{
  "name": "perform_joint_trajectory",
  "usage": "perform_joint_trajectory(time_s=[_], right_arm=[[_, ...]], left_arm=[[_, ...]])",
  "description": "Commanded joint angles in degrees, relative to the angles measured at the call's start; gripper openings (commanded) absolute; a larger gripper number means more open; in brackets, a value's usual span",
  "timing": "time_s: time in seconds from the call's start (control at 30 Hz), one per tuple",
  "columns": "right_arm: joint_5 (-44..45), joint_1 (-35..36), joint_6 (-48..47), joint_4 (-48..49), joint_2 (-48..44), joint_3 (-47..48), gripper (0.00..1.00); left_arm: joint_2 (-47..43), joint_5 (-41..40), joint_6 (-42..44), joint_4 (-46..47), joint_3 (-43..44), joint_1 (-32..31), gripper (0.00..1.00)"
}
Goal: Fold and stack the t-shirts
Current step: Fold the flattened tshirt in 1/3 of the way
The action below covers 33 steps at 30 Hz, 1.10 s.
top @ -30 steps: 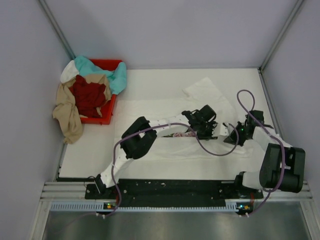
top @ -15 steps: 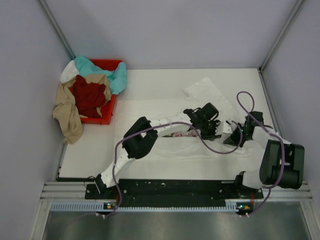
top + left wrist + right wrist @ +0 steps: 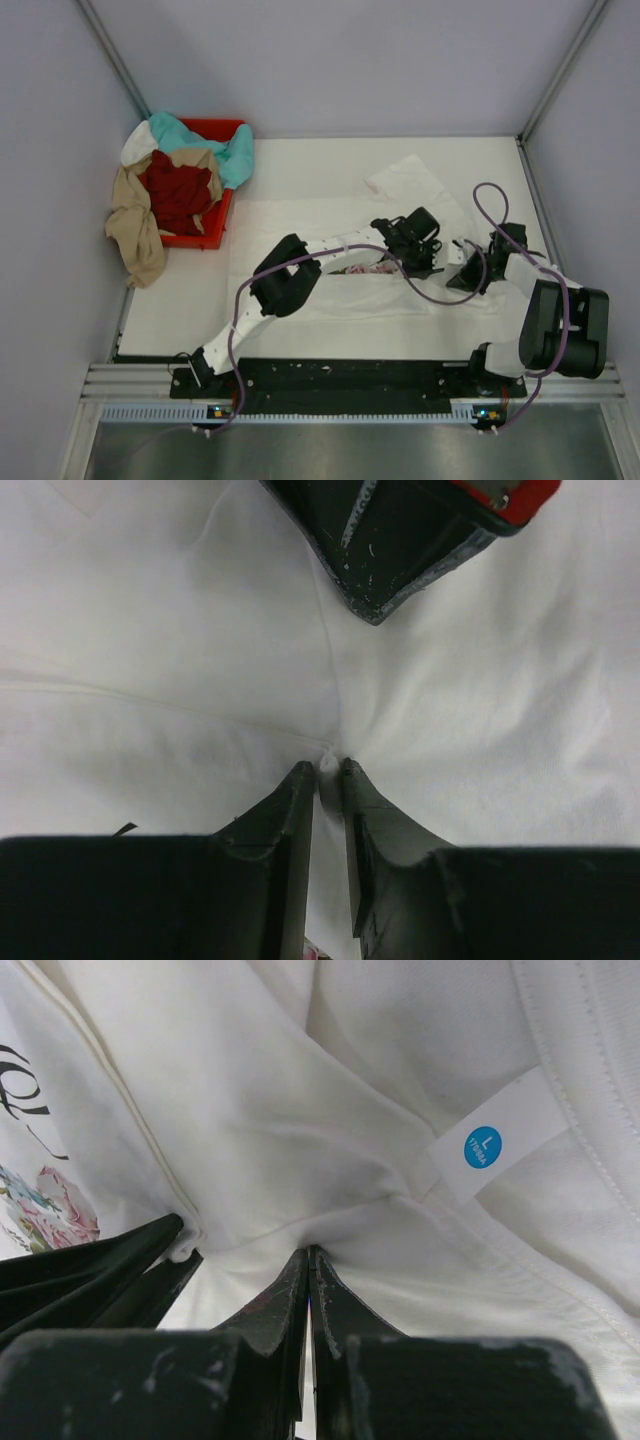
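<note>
A white t-shirt (image 3: 300, 225) with a pink-and-blue flower print lies spread on the table. My left gripper (image 3: 430, 266) is closing on a pinch of its cloth (image 3: 329, 765) near the right side. My right gripper (image 3: 457, 278) is shut on a fold of the same shirt (image 3: 330, 1230), just right of the left one. The right wrist view shows the print (image 3: 50, 1205), a white neck label with a blue dot (image 3: 483, 1147), and the left gripper's fingers (image 3: 90, 1265) close by. Teal (image 3: 235, 155), dark red (image 3: 178, 192) and tan (image 3: 135, 225) tees are heaped at the back left.
A red plastic bin (image 3: 212, 232) holds the heaped tees at the back left, with the tan one hanging over its near side. Grey walls close in the table on the left, back and right. Both arms' cables loop over the shirt's right half.
My left gripper has shifted slightly to the right along the shirt and is closing on its cloth; the right one has stayed in place, shut on the cloth. The heap in the bin has not moved.
</note>
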Motion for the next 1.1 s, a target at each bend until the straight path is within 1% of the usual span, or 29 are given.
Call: perform_joint_trajectory(time_s=[0.0,0.07,0.1,0.17,0.23,0.27,0.3,0.37,0.4,0.5,0.57,0.6,0.63,0.77,0.8,0.87,1.0,1.03,1.07], right_arm=[[2.2,-0.5,-1.5,1.6,0.0,-1.1,0.00],[2.3,-0.6,-1.5,1.6,0.1,-1.1,0.00],[2.4,-0.5,-1.3,1.6,0.1,-1.0,0.00],[2.6,-0.5,-1.4,1.6,0.2,-1.0,0.00],[2.6,-0.5,-1.4,1.6,0.2,-1.1,0.00],[2.6,-0.5,-1.4,1.6,0.2,-1.1,0.00],[2.6,-0.5,-1.4,1.6,0.2,-1.1,0.00],[2.6,-0.5,-1.4,1.6,0.0,-1.1,0.00],[2.6,-0.5,-1.5,1.7,0.0,-1.1,0.00],[2.6,-0.6,-1.3,1.6,-0.1,-1.1,0.00],[2.6,-0.5,-1.5,1.7,0.1,-1.1,0.00],[2.6,-0.5,-1.5,1.7,0.1,-1.1,0.00],[2.6,-0.5,-1.6,1.7,0.2,-1.0,0.00],[2.5,-0.5,-1.7,1.6,0.0,-1.1,0.00],[2.5,-0.6,-1.8,1.7,0.0,-1.0,0.00],[2.4,-0.6,-1.9,1.7,0.1,-1.1,0.00],[2.3,-0.5,-1.9,1.7,-0.1,-1.0,0.00],[2.3,-0.5,-2.0,1.7,-0.1,-1.1,0.00],[2.2,-0.6,-1.9,1.7,-0.1,-1.1,0.00]], left_arm=[[0.8,0.7,-1.4,-1.3,3.4,-0.3,0.19],[0.5,2.1,-1.3,-2.6,4.5,-0.2,0.15],[0.4,2.7,-1.6,-3.1,5.0,-0.2,0.14],[0.4,4.4,-1.5,-4.2,5.9,-0.1,0.16],[0.4,5.2,-1.4,-4.9,6.3,-0.1,0.22],[0.4,5.1,-1.4,-4.9,6.3,-0.1,0.22],[0.5,4.9,-1.4,-4.7,6.2,-0.1,0.20],[0.7,3.1,-1.5,-4.3,5.9,-0.1,0.00],[0.8,2.5,-1.5,-4.1,5.7,-0.1,0.00],[0.8,3.0,-0.6,-5.4,5.3,-0.1,0.00],[0.8,3.9,-0.3,-6.2,5.2,-0.2,0.22],[0.8,3.8,-0.4,-6.0,5.2,-0.2,0.30],[0.9,3.6,-0.5,-5.7,5.2,-0.2,0.33],[1.8,1.0,-1.2,-5.1,5.8,-0.2,0.34],[2.0,0.2,-1.4,-4.9,5.7,-0.2,0.33],[2.4,-1.1,-1.7,-4.6,5.7,-0.1,0.28],[3.7,-2.8,-2.4,-5.3,6.8,-0.3,0.27],[4.2,-3.5,-2.9,-5.4,7.3,-0.3,0.24],[4.5,-4.0,-3.3,-5.3,7.5,-0.3,0.19]])
